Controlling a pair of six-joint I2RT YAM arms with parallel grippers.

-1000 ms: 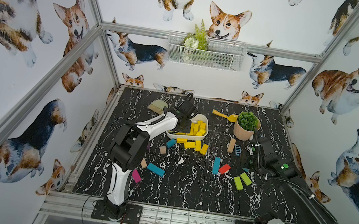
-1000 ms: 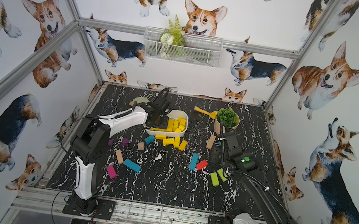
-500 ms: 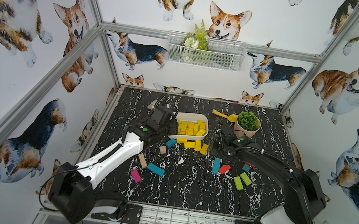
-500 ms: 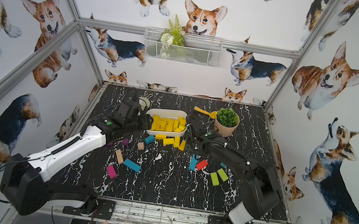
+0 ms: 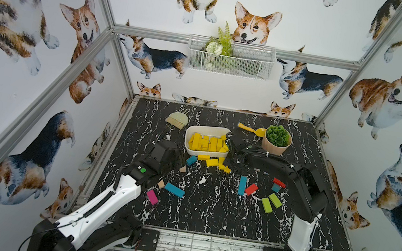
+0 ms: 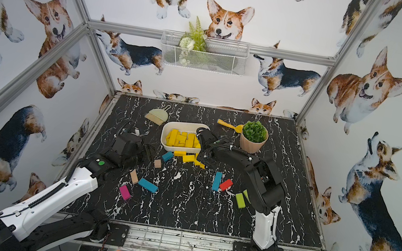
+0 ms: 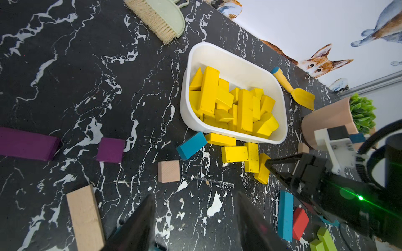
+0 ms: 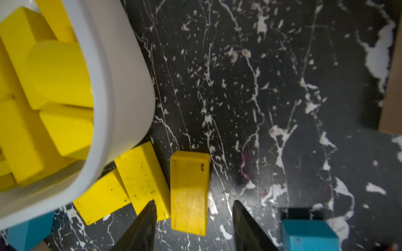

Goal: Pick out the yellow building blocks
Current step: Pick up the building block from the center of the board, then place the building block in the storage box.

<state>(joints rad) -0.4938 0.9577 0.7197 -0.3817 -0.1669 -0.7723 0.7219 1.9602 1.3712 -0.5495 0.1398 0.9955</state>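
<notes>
Left fingers (image 7: 139,226): apart, nothing between them; only the tips show in the wrist view, and they are hard to make out in both top views.
White tray (image 5: 207,129): holds most of the yellow building blocks (image 5: 207,144), heaped, the lower ones hidden.
Loose yellow blocks (image 7: 235,153): a few on the surface (image 5: 207,211), just beside the tray's near wall.
Right fingers (image 8: 141,228): apart, either side of one yellow block (image 8: 189,193); their bases are cut off.
Lime-green bars (image 6: 240,200): one is half hidden behind the right arm (image 6: 244,159).

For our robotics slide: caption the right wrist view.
Open right gripper framing a yellow block near the bin of yellow blocks.
</notes>
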